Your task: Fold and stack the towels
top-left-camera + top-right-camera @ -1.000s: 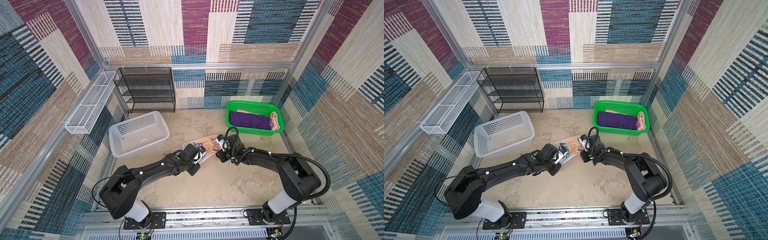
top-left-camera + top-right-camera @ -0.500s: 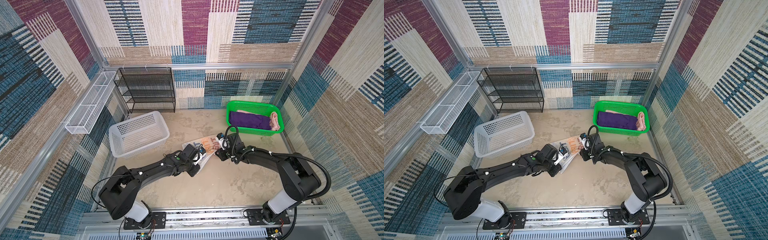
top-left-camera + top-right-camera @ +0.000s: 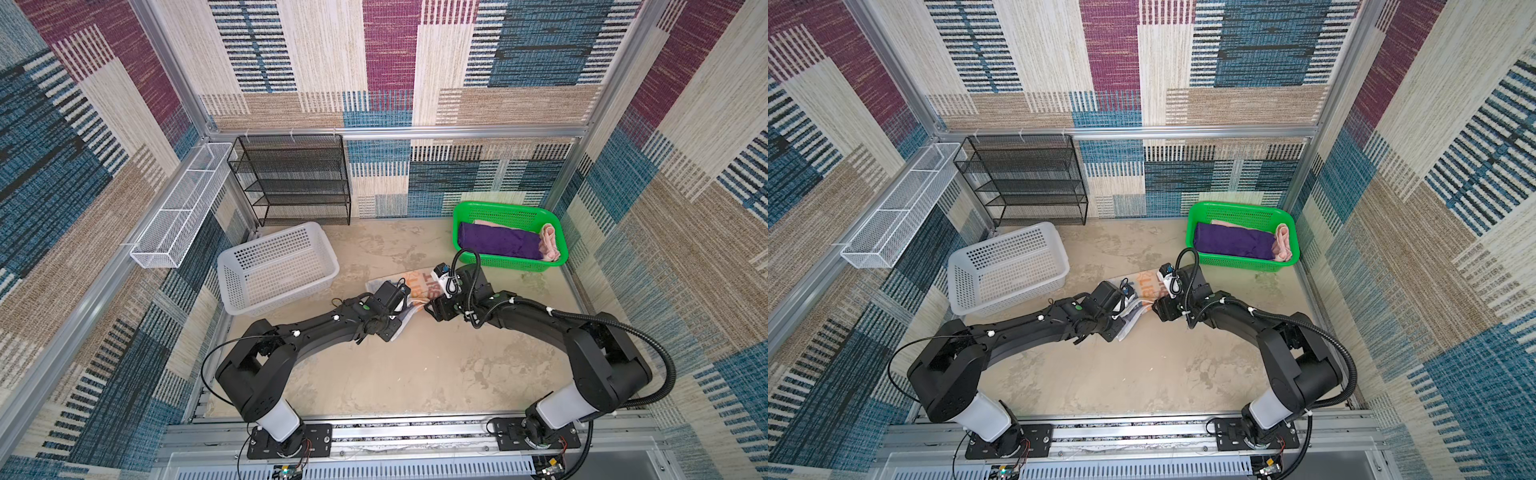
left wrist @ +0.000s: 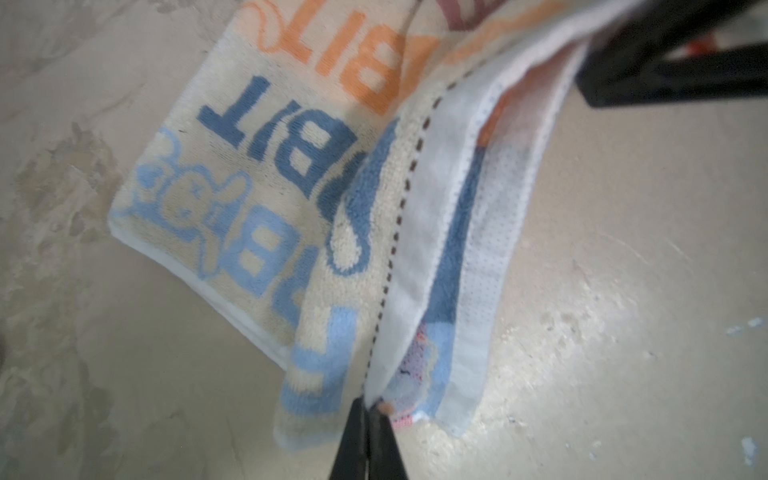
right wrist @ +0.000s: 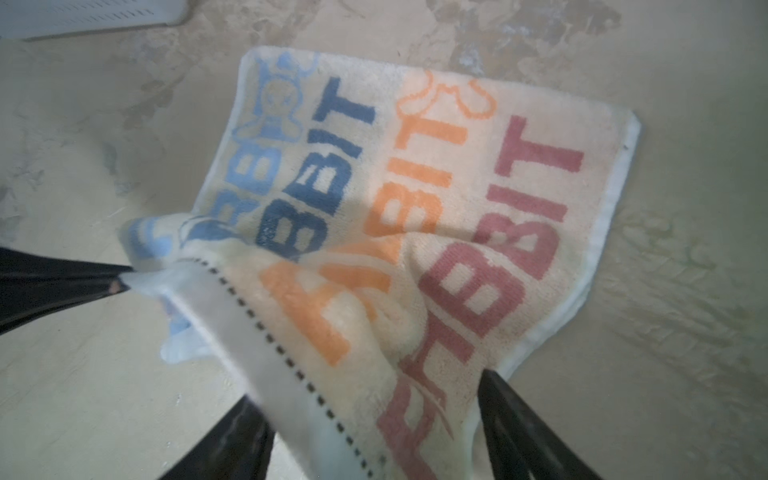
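The whitish RABBIT towel [image 3: 417, 281] [image 5: 415, 199] lies partly folded on the floor between both arms. My left gripper [image 4: 371, 409] [image 3: 406, 312] is shut on a corner of its stitched hem, lifting that edge. My right gripper [image 5: 368, 415] [image 3: 428, 309] stands open, with the towel's near edge draped loosely between its spread fingers [image 5: 511, 411]. The purple towel [image 3: 498, 242] and the pink towel [image 3: 549, 243] lie in the green basket [image 3: 509, 206] at the back right. No orange towel is in view.
A white perforated basket [image 3: 232, 266] stands at the left, close behind my left arm. A black mesh rack [image 3: 291, 178] stands against the back wall. A white wire shelf [image 3: 178, 216] hangs on the left wall.
My right gripper's jaws have spread wide, letting go of the towel's edge. My left gripper has closed tight on the hem. Both arms stayed almost in place.
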